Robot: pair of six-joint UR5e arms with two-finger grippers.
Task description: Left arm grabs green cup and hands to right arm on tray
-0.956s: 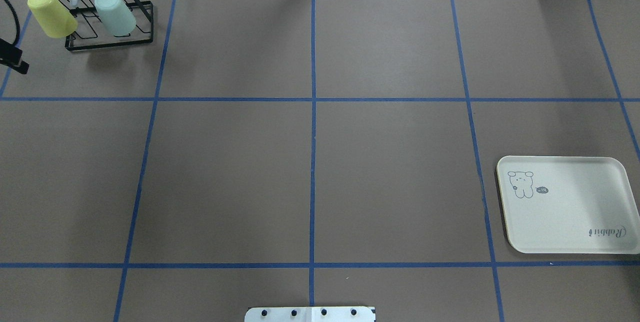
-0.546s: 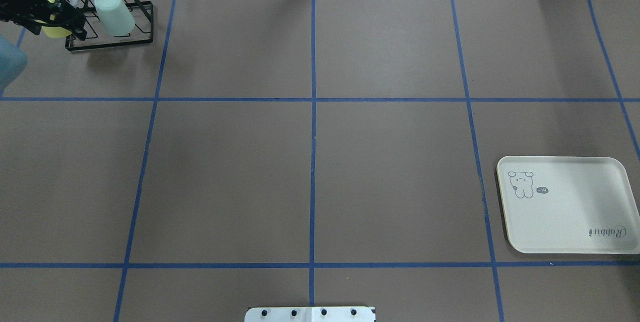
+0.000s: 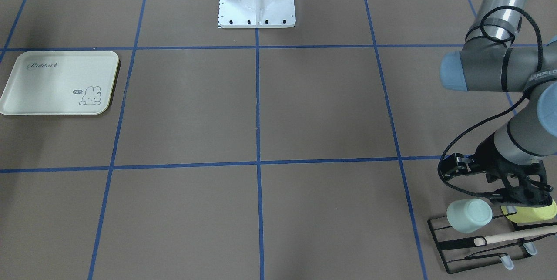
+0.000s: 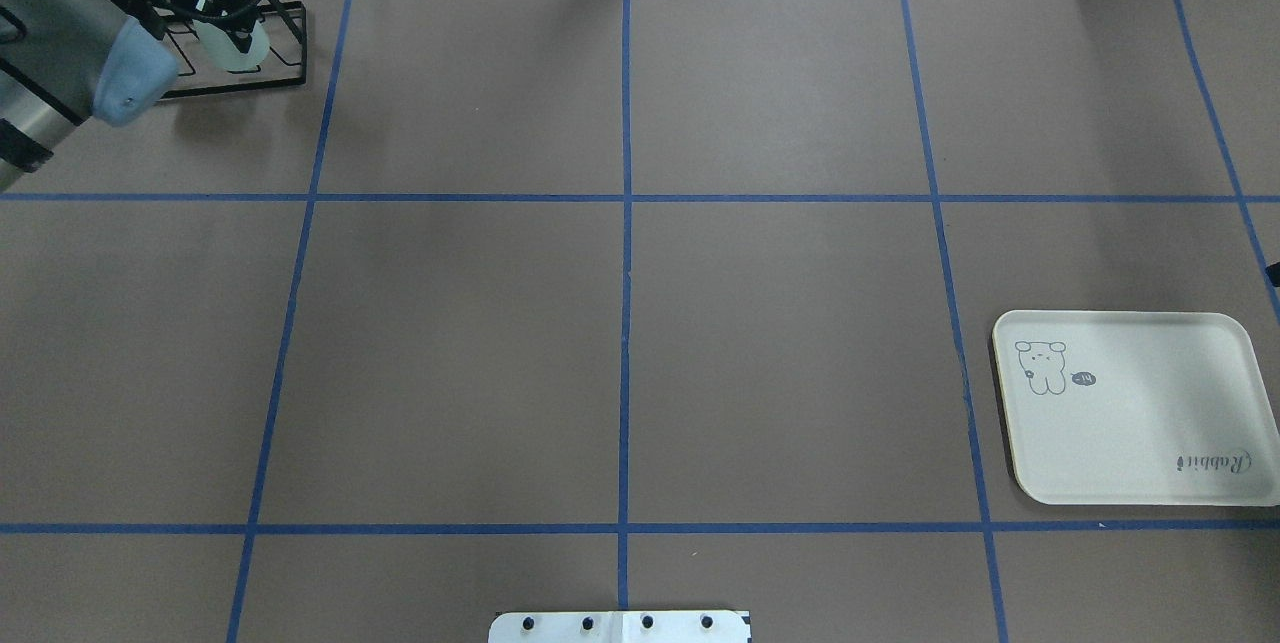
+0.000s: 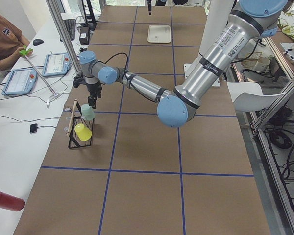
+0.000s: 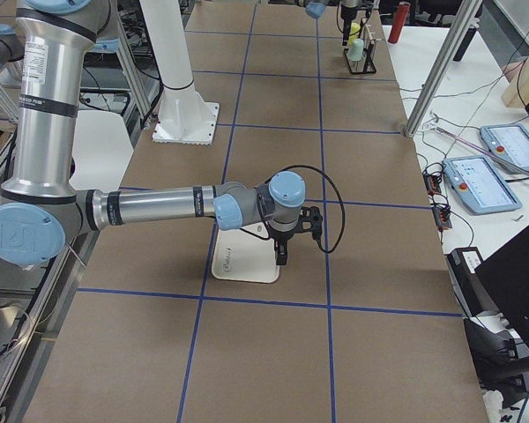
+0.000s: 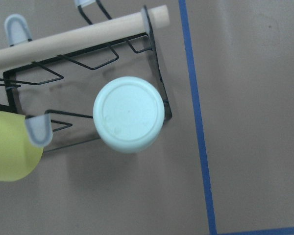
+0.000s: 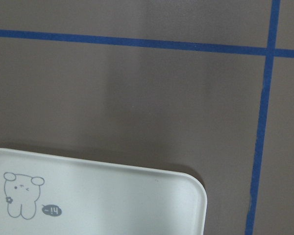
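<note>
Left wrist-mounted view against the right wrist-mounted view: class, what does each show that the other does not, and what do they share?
Only the left wrist view shows the green cup, its round base facing the camera, the yellow-green cup beside it, and the black wire rack with its wooden bar. Only the right wrist view shows the tray and its bunny drawing. Both show the brown table crossed by blue tape lines.

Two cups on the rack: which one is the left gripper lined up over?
The pale mint-green cup, bottom up, centred in the left wrist view. The yellow-green cup shows only at that view's left edge, off to the side.
</note>
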